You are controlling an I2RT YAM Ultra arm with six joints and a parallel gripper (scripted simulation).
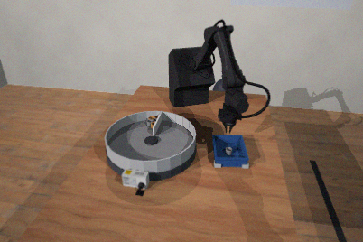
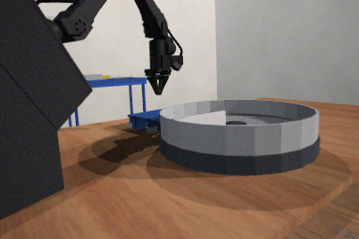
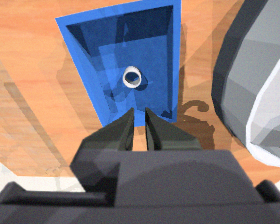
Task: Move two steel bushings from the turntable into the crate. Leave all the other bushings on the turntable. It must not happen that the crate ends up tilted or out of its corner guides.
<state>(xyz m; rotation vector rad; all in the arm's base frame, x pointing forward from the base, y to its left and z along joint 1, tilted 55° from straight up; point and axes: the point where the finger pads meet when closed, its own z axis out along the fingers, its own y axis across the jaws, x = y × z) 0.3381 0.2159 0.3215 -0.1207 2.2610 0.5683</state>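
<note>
A steel bushing (image 1: 228, 149) stands upright on the floor of the blue crate (image 1: 233, 151), right of the grey turntable (image 1: 150, 145). In the wrist view the bushing (image 3: 132, 77) shows as a pale ring in the crate (image 3: 126, 60). My gripper (image 1: 228, 128) hangs above the crate's back edge, fingers nearly together with nothing between them (image 3: 139, 116). It is well clear of the bushing. A few bushings (image 1: 151, 120) sit at the far side of the turntable beside a white wedge divider (image 1: 160, 125). The side view shows my gripper (image 2: 158, 91) above the crate (image 2: 145, 119).
The arm's dark base box (image 1: 190, 78) stands behind the crate. A small white labelled box (image 1: 135, 178) sits at the turntable's front. The turntable wall (image 3: 256, 85) is close on the crate's one side. A black stripe (image 1: 327, 200) runs along the table at right.
</note>
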